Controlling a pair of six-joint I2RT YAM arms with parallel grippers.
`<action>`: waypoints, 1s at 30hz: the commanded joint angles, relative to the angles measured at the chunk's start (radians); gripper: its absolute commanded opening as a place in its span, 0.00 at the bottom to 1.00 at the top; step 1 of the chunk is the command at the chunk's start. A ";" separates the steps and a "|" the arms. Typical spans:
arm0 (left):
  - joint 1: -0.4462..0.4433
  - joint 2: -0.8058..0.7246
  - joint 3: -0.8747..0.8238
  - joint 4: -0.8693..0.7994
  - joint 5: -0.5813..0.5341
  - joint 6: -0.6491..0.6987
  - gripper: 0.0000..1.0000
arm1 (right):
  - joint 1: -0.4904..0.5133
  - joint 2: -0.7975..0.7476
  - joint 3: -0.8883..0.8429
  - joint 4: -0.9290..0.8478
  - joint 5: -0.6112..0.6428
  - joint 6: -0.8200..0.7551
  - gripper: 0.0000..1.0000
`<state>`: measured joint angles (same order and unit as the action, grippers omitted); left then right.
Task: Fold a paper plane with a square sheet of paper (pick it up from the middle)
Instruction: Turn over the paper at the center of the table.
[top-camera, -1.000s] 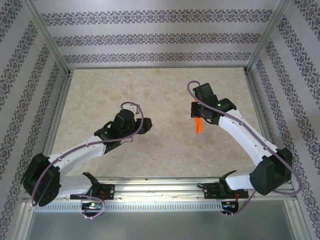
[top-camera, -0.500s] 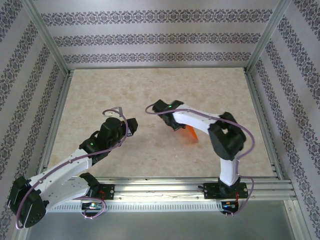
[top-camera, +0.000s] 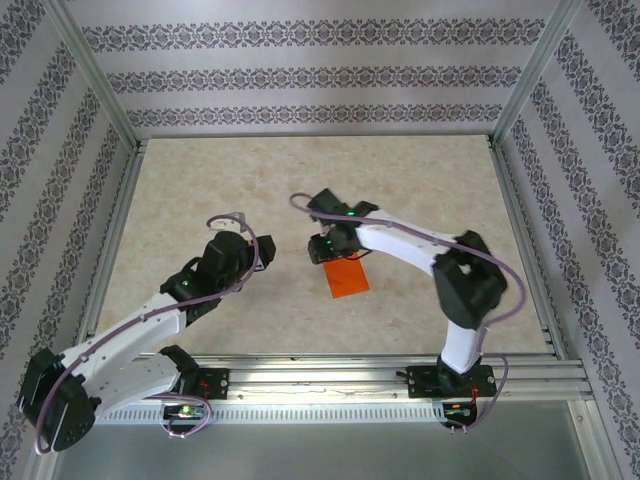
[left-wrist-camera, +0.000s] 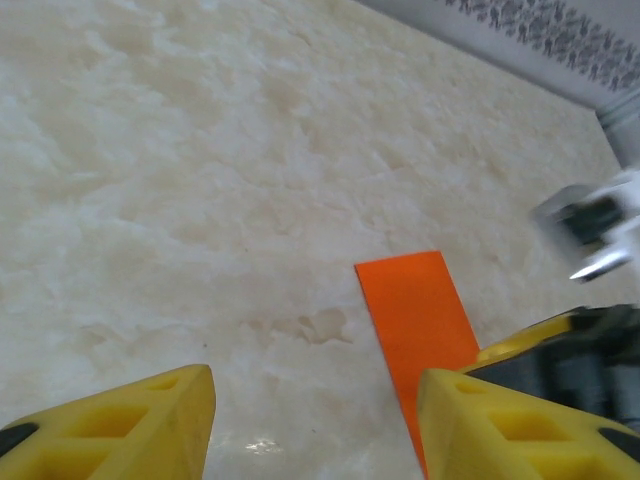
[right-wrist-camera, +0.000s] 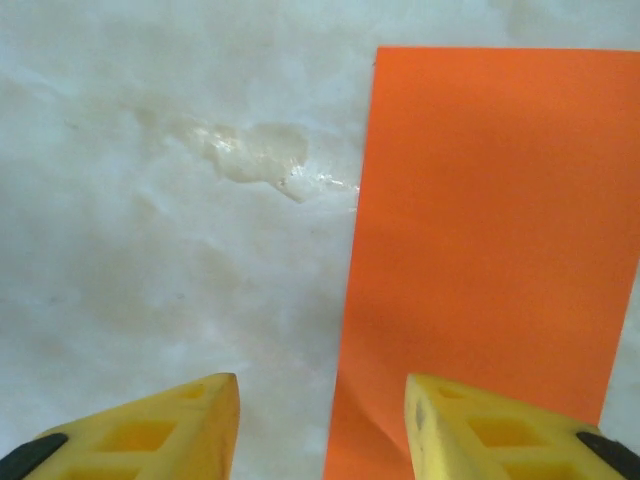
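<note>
The orange sheet of paper (top-camera: 347, 278), carried pinched and hanging at the right a second ago, has been released and laid flat on the worktop (top-camera: 200, 180) near the middle, just beside the spread right tool (top-camera: 325, 248), so folding can seemingly begin, while the left tool (top-camera: 262, 255), likewise spread, has been drawn back slightly.

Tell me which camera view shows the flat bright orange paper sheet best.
Top external: the flat bright orange paper sheet lies with only its near part visible on the beige marbled table. Right wrist shows it large and sharp, but cropped at the frame's edges. Left wrist shows a narrow strip, partly behind a yellow finger.
</note>
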<state>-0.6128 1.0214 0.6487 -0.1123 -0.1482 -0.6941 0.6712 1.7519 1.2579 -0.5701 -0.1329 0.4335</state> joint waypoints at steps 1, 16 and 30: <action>0.013 0.113 0.091 -0.003 0.159 0.047 0.55 | -0.143 -0.128 -0.213 0.289 -0.330 0.149 0.46; 0.021 0.677 0.333 0.068 0.668 -0.098 0.44 | -0.401 -0.042 -0.473 0.569 -0.579 0.274 0.13; 0.043 0.761 0.349 0.092 0.693 -0.116 0.45 | -0.386 0.021 -0.556 0.568 -0.477 0.391 0.07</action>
<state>-0.5877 1.7550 0.9863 -0.0551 0.5198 -0.7845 0.2710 1.7603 0.7647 -0.0105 -0.6582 0.7444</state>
